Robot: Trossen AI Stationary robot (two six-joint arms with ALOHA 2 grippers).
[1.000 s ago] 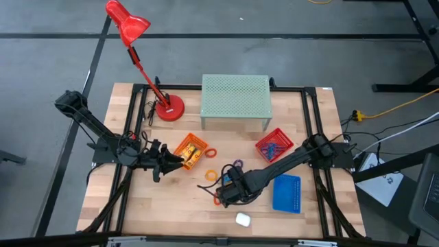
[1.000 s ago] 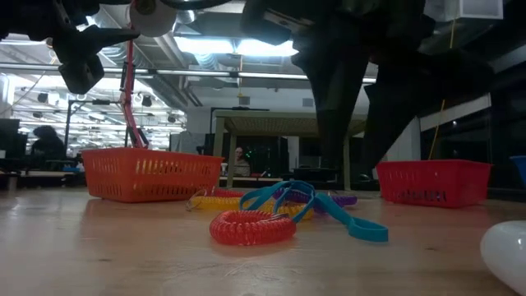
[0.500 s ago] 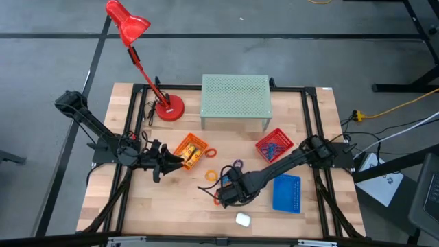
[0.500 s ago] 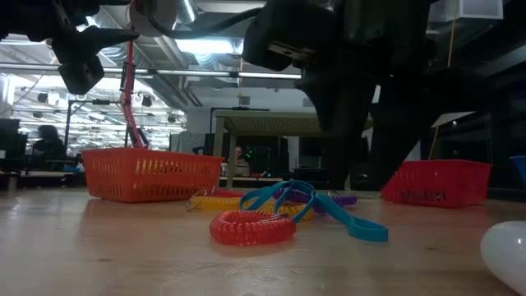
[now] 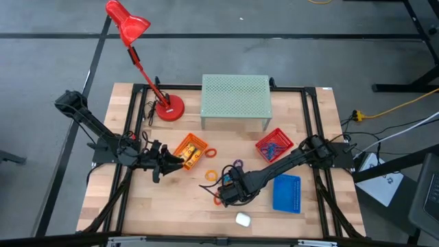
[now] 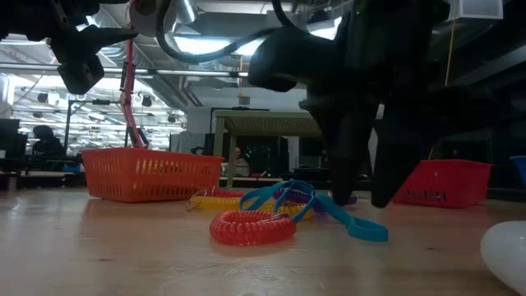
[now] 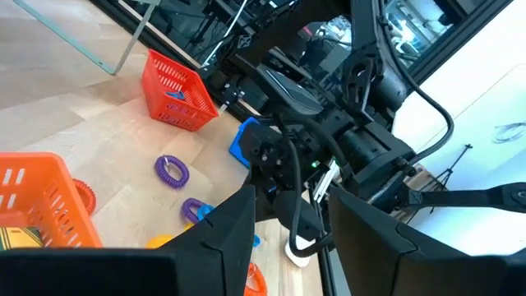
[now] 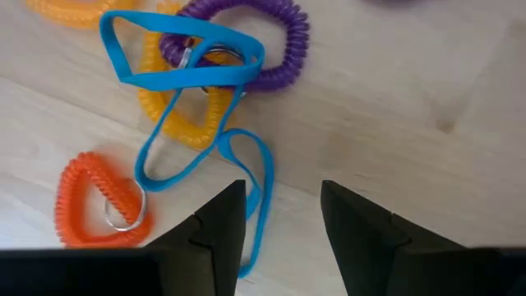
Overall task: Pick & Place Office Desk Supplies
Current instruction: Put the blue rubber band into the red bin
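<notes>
Broadly, largest to smallest:

Table (image 5: 144, 206): pale wood slab filling the lower middle of the high view; it carries everything below.

Right gripper (image 8: 282, 215): low over the tangle at lower centre of the high view, fingers moderately spread with the blue loop's tail between them, holding nothing.

Left gripper (image 7: 289, 215): waiting at the left of the high view beside the orange basket (image 5: 191, 151); fingers apart, empty.

Baskets: orange basket left of centre, red basket (image 5: 274, 145) right of centre with loops already in it, blue basket (image 5: 287, 193) at lower right. Light perforated plastic, stiff enough to take by a rim, likely to slide on the wood.

Blue loop (image 8: 189, 74): flat band draped across the others at upper left of the right wrist view, one long tail running down beside the left-hand finger. Probably limp and very light; I would pinch a single strand of that tail, expecting the rest to drag along.

Purple coil (image 8: 271, 49): upper centre of the right wrist view, threaded under the blue loop.

Yellow coil (image 8: 177, 115): just below it, overlapped by blue.

Orange coil (image 8: 94, 205): lower left of that view, apart from the others, with a metal ring. Springy, light, a little slick; easiest to take across one side of the coil.

White lump (image 5: 243, 219): lower centre of the high view; I cannot tell what it is.

Hard to make out: the orange basket's contents show only as yellow; the right arm covers most of the tangle from above; the low view cuts off both grippers' upper parts.
</notes>
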